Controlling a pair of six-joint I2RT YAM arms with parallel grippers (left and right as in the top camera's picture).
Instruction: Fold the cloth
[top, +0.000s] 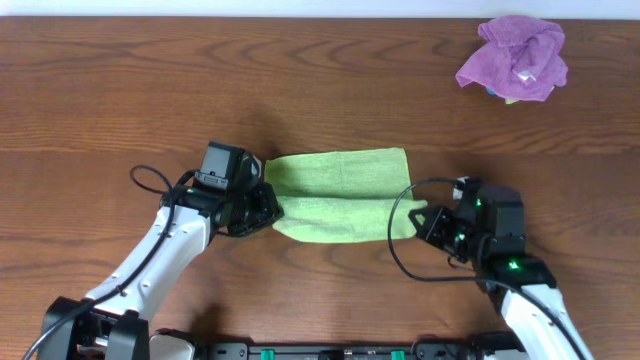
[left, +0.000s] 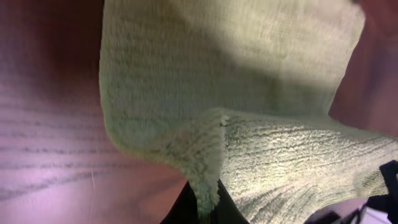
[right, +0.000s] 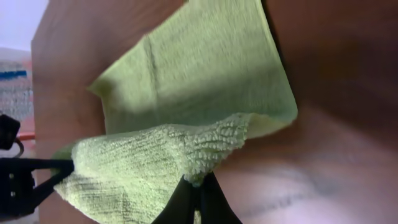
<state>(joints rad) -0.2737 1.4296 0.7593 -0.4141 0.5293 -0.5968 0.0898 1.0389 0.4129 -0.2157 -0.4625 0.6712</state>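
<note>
**Green cloth held up at both near corners**

The overhead view is filled by a brown wooden table (top: 320, 90). At its middle a light green rectangular terry cloth (top: 345, 185) is spread, with its far part lying flat and its near edge raised and curled over. A crumpled purple cloth (top: 515, 58) is seen near the far right corner, well apart from it. The green cloth's near left corner is pinched between the closed fingers of the black left gripper (left: 208, 200). Its near right corner is clamped likewise by the black right gripper (right: 198, 190).
</note>
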